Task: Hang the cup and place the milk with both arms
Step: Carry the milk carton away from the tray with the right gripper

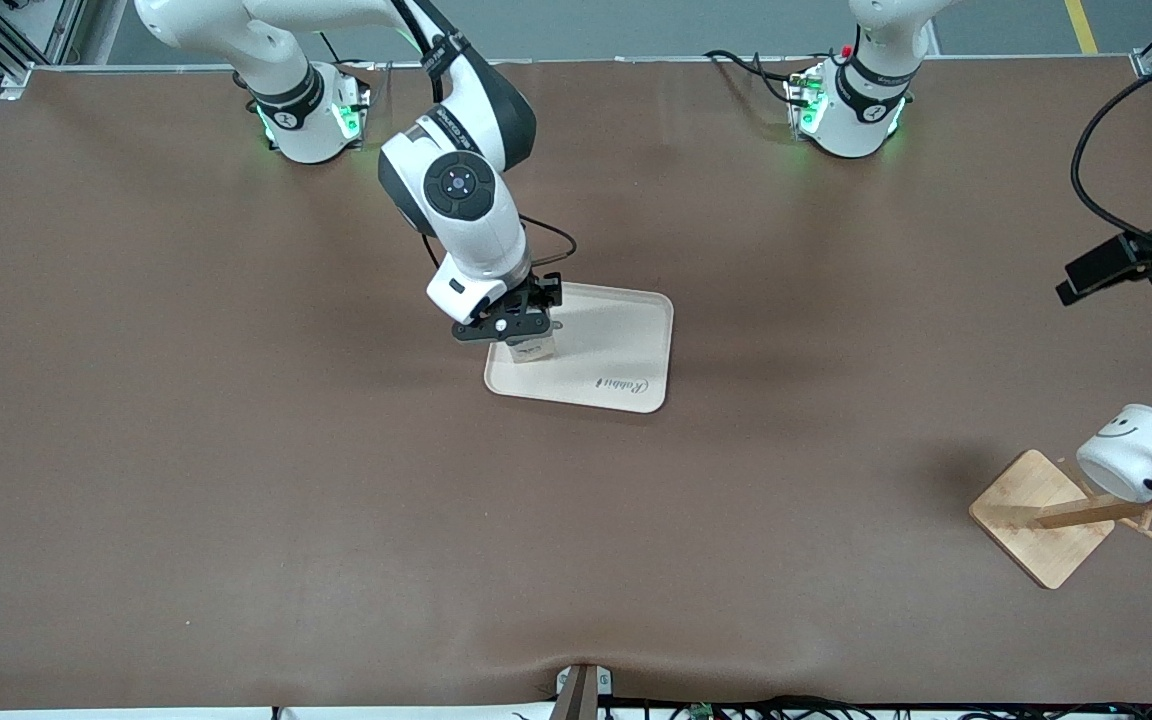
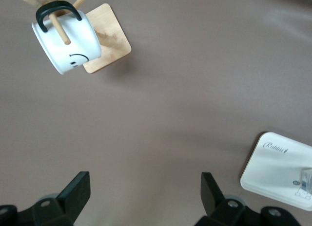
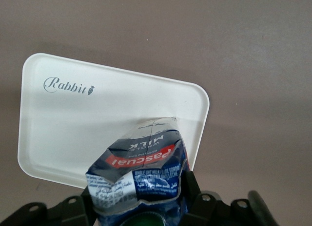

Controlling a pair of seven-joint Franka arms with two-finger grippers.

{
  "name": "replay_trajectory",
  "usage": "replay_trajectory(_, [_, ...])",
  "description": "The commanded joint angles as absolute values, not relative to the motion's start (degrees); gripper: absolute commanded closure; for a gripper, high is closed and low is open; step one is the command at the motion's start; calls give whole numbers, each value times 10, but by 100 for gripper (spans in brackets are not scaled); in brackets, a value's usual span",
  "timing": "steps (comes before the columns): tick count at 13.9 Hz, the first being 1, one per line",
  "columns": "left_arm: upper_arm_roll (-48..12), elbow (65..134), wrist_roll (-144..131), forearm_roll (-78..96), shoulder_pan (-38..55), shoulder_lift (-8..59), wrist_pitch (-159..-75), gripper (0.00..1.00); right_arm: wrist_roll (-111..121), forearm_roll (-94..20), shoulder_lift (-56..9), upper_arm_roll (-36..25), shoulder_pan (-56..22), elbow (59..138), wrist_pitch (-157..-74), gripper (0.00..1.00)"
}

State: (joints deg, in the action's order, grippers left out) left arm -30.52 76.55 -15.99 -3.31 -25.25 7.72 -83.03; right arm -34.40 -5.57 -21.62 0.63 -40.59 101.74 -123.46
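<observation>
Milk (image 3: 139, 175) is what I judge first: a small carton, light, with soft card walls that crumple. In the right wrist view its sides already look creased between the fingers of the right gripper (image 1: 526, 335). It sits clamped near the cap end, jaws narrowed onto its flat faces, and those faces are where I would take hold of it, gently. Its long axis runs upright, cap toward the gripper and base down toward the white tray (image 1: 626, 340), just above centre in the front view. I cannot tell whether the base touches the tray yet.

The cup (image 1: 1131, 452) is stiff, glossy ceramic, slippery and chippable, so I would hold it by the rim or body. It already hangs at lower right in the front view, black handle (image 2: 57, 11) looped over a peg of the wooden rack (image 1: 1046, 515). It hangs tilted, its mouth turned away from the pole.

The left gripper (image 2: 145, 194) waits spread wide and empty over bare bench (image 1: 236, 480), at the right edge of the front view.
</observation>
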Motion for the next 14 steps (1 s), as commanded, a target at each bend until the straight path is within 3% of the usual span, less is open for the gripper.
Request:
replay_trajectory(1, [-306, 780, -147, -34, -252, 53, -817, 0, -346, -58, -212, 6, -395, 973, -1189, 100])
replay_trajectory(4, [-257, 834, -146, -33, -198, 5, -826, 0, -343, -134, -215, 6, -318, 831, -982, 100])
replay_trajectory(6, [-172, 878, -144, -32, -112, -27, -838, 0, -338, -148, -211, 8, -264, 814, -932, 100])
replay_trajectory(9, [-82, 911, -135, -29, -30, -62, -838, 0, -319, -113, -181, -3, -236, 823, -887, 100])
replay_trajectory(14, [-68, 912, -128, -26, -29, -85, -831, 0, -250, -46, -85, -12, -125, 957, -918, 100])
